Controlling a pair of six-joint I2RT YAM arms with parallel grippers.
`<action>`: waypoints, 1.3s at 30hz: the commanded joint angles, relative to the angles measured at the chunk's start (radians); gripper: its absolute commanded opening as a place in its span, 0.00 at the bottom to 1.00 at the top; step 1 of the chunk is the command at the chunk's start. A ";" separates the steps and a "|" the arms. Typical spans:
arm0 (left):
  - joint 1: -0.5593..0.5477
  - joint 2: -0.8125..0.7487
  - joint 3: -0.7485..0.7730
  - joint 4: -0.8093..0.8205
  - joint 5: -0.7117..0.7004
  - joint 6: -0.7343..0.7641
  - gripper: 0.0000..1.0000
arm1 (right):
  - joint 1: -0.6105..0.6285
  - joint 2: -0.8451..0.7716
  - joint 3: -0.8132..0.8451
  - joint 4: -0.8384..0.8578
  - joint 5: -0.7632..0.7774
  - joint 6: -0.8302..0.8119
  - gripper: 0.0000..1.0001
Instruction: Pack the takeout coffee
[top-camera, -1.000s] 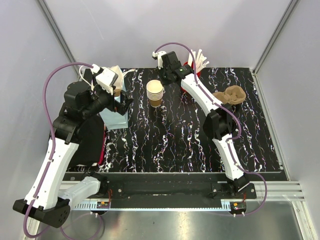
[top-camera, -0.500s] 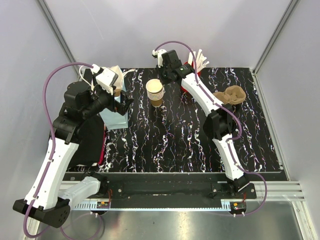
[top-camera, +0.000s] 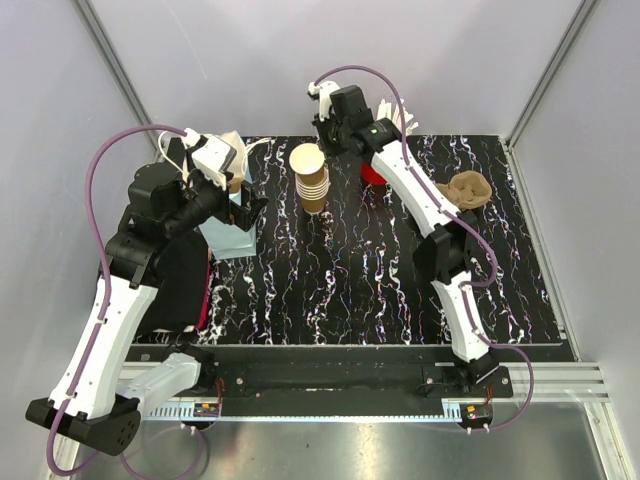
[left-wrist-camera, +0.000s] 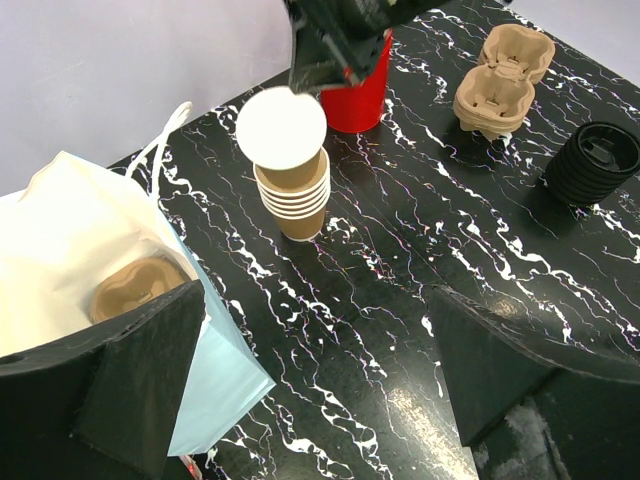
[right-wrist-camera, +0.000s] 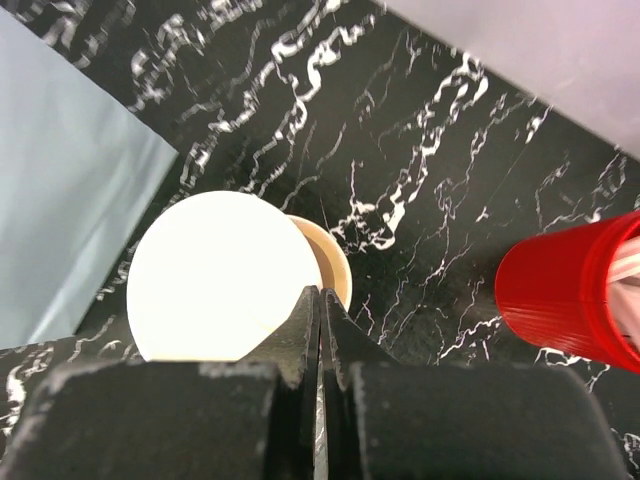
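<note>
My right gripper (top-camera: 323, 148) is shut on the rim of one brown kraft cup (top-camera: 307, 158) with a white inside, holding it just above the stack of lidless brown cups (top-camera: 314, 192). In the right wrist view the fingertips (right-wrist-camera: 305, 312) pinch the cup's rim (right-wrist-camera: 215, 275), with the stack's rim (right-wrist-camera: 338, 268) showing behind. The left wrist view shows the lifted cup (left-wrist-camera: 282, 127) over the stack (left-wrist-camera: 296, 205), and a stack of black lids (left-wrist-camera: 592, 162) at right. My left gripper (left-wrist-camera: 330, 385) is open and empty beside the pale blue bag (left-wrist-camera: 60, 235).
The bag (top-camera: 229, 236) holds a brown pulp cup carrier (left-wrist-camera: 135, 285). A red cup (top-camera: 375, 173) of white sticks stands at the back. More pulp carriers (top-camera: 466, 190) lie at back right. A dark cloth lies at the table's left edge.
My right gripper has risen and moved slightly back, lifting the top cup off the stack. The left arm has not moved.
</note>
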 joint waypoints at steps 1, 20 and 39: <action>0.003 -0.002 0.023 0.042 0.027 -0.008 0.99 | 0.012 -0.129 0.050 0.010 -0.036 0.020 0.00; 0.003 -0.002 0.028 0.035 0.021 0.015 0.99 | 0.002 -0.576 -0.425 0.038 -0.136 -0.058 0.00; -0.090 0.083 -0.066 0.068 0.075 0.115 0.99 | -0.047 -0.833 -1.235 0.362 -0.297 -0.090 0.00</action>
